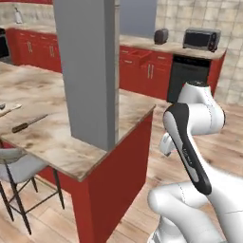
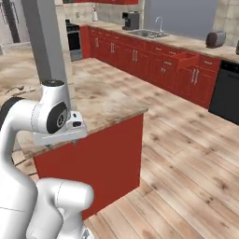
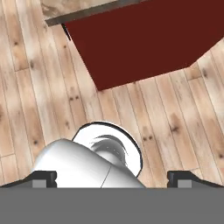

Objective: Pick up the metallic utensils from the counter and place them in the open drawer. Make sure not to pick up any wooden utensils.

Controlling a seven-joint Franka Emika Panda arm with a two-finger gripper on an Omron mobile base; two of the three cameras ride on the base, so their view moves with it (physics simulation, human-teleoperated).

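Note:
The counter [image 1: 57, 137] is a beige slab with brown veining on a red base; its corner also shows in the right base view [image 2: 109, 100]. On its left part lies the knife [image 1: 29, 123], silver blade and dark brown handle. At the far left edge a tan wooden spoon [image 1: 9, 110] lies beside a small grey bit, perhaps the metal spoon [image 1: 2, 106]. The open drawer [image 1: 140, 55] juts from the red cabinets at the back [image 2: 189, 59]. My gripper [image 3: 113, 178] hangs off the counter's corner, pointing down at the floor, open and holding nothing.
A broad grey pillar [image 1: 88, 71] stands on the counter between my arm and the utensils. A grey-cushioned stool [image 1: 16, 163] is tucked at the counter's near side. The back counter holds a toaster [image 1: 161, 35] and a toaster oven [image 1: 201, 39]. Wooden floor [image 2: 186, 154] lies between.

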